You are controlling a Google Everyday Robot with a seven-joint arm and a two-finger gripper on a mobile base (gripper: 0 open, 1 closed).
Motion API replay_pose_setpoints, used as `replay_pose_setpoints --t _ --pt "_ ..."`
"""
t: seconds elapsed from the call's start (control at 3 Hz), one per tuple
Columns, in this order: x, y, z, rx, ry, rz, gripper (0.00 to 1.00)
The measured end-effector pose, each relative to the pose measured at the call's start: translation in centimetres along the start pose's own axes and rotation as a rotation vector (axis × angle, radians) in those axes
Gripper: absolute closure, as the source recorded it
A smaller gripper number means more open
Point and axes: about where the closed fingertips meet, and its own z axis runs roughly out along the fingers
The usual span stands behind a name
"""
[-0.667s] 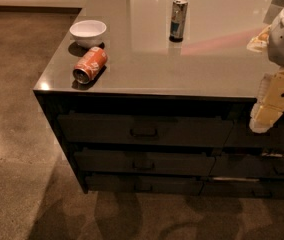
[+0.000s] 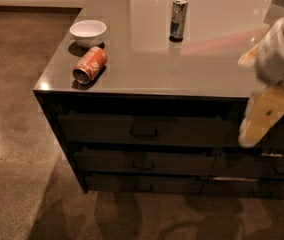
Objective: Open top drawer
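The counter point(image 2: 147, 71) has a smooth grey top with a pale glossy reflection and a faint pink streak towards the right. The bowl point(image 2: 88, 32) is plain white. The lying can point(image 2: 90, 64) is orange with white lettering and a silver end. The standing can point(image 2: 178, 20) is silver with blue marking. The top drawer point(image 2: 97, 129) is dark grey-brown, without pattern, and its handle point(image 2: 144, 132) looks dark as well. The lower drawers point(image 2: 107, 161) have the same dark colour. The gripper point(image 2: 259, 119), at the right edge in front of the counter's rim, is pale yellow, under a white arm point(image 2: 282, 54). The floor point(image 2: 17, 109) is brown and mottled, with a dull shine.
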Motion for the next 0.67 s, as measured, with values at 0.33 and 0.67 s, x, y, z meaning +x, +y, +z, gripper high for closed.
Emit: replay_pose_setpoints --t 0.33,0.67 --pt "-0.2 3.1 5.6 -0.026 -0.054 0.008 0.0" --pt "0.2 6.8 11.7 -0.062 -0.115 0.04 0.0"
